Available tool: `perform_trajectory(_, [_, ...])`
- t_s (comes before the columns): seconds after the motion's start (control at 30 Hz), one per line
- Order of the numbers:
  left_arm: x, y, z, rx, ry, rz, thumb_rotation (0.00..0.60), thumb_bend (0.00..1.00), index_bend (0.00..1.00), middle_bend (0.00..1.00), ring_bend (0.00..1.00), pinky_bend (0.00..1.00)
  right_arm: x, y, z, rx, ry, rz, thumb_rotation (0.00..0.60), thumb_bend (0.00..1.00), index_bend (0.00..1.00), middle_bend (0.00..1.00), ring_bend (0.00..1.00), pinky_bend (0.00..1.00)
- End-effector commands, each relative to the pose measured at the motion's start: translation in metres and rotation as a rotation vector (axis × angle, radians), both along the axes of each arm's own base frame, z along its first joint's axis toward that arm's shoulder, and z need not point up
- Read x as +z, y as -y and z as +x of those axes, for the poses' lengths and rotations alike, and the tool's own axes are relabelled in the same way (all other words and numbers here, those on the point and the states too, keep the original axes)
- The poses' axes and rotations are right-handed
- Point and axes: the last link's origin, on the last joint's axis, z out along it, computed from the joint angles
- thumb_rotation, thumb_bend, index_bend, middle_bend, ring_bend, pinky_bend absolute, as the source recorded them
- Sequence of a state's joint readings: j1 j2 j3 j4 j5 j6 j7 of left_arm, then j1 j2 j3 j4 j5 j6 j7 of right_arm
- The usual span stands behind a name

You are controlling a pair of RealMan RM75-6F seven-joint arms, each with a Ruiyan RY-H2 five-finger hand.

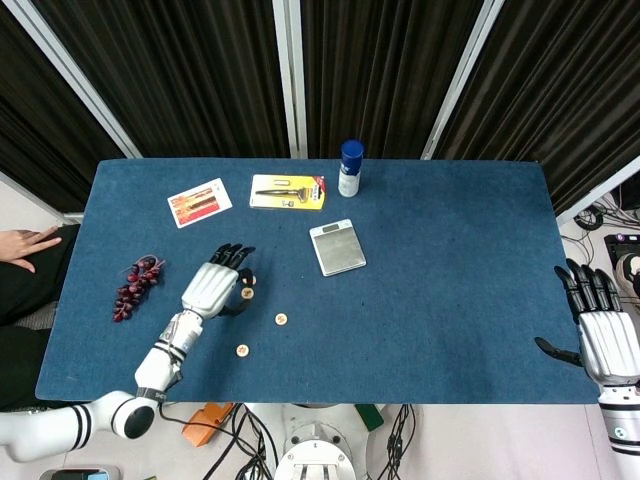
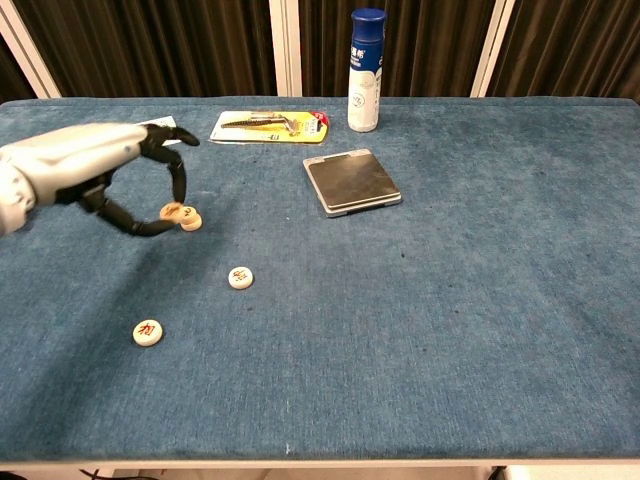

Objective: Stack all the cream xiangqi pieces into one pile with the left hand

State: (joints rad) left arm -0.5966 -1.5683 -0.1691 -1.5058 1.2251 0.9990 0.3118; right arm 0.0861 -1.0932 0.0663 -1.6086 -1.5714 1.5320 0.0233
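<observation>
On blue felt table (image 2: 450, 300), left hand (image 2: 75, 165) pinching round cream piece (image 2: 172, 211)

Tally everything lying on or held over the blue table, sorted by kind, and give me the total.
Cream xiangqi pieces: 5, one pinched in the left hand at, others at
Spray can: 1
Scale: 1
Packaged razor: 1
Card: 1
Grape bunch: 1
Total: 10

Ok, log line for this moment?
left hand: holds cream piece by two others | two loose | right hand: idle, open
</observation>
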Motion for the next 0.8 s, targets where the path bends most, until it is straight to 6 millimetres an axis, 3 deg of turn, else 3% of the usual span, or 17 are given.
perform_trajectory(0.03, [-0.003,-0.025,0.012,0.026,-0.006,-0.018,0.595,0.35,0.52,0.07,0.00,0.00,0.000,0.000,-0.001,-0.003,0.001,-0.001,0.600,0.10,0.00,0.00,0.00,0.07])
perform_trajectory(0.2, [-0.014,-0.038,0.008,0.071,-0.048,-0.023,0.595,0.35,0.52,0.07,0.00,0.00,0.002,-0.002,-0.003,-0.009,0.002,-0.006,0.600,0.10,0.00,0.00,0.00,0.07])
perform_trajectory(0.43, [-0.017,-0.040,-0.002,0.113,-0.066,-0.025,0.593,0.35,0.52,0.07,0.00,0.00,0.001,-0.002,-0.003,-0.010,0.002,-0.004,0.600,0.10,0.00,0.00,0.00,0.07])
perform_trajectory(0.8, [-0.019,-0.043,-0.003,0.130,-0.060,-0.034,0.591,0.34,0.50,0.07,0.00,0.00,0.002,-0.002,-0.004,-0.014,0.003,-0.007,0.600,0.10,0.00,0.00,0.00,0.07])
